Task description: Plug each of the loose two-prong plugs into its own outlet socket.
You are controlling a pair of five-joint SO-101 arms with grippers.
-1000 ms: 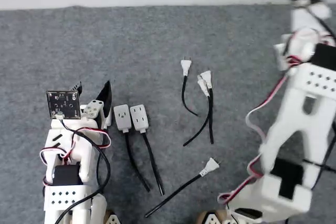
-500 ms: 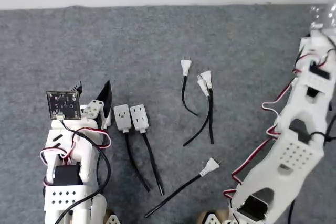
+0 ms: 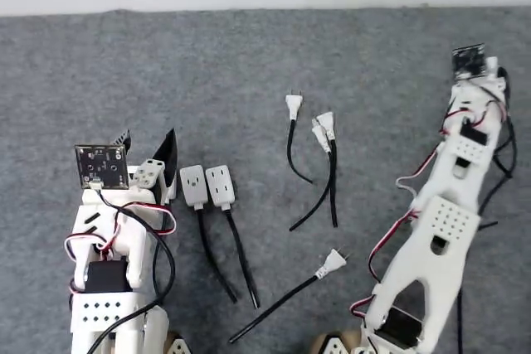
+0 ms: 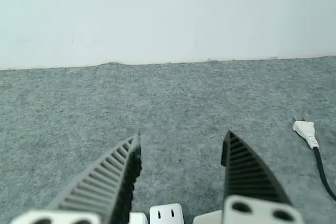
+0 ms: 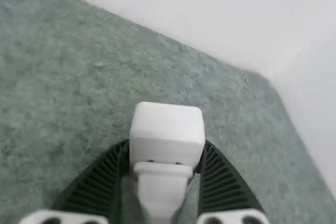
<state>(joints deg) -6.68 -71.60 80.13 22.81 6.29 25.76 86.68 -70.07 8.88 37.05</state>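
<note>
Plugs lie loose on the grey tabletop (image 3: 390,47): a far plug (image 3: 294,105), a pair of plugs (image 3: 325,124) touching just beside it, and a near plug (image 3: 332,264) on its own. None has shifted over the last second. Neither have the two sockets (image 3: 207,186), which sit side by side with their cords trailing back, well apart from every plug. What has changed is the right arm (image 3: 448,213). A second ago it was raised high and swinging; now it lies stretched out low along the right edge, reaching toward the far corner and away from the plugs. In the right wrist view the right gripper (image 5: 167,153) has its jaws pinching a white block (image 5: 167,129), which may be a socket housing, though I cannot tell for sure. The left gripper (image 3: 148,134) has stayed put just beside the two sockets with its jaws spread wide and nothing between them. A plug looks to be seated in the held block already, and the swing seems to carry the held piece off to the side rather than toward a mating.
</note>
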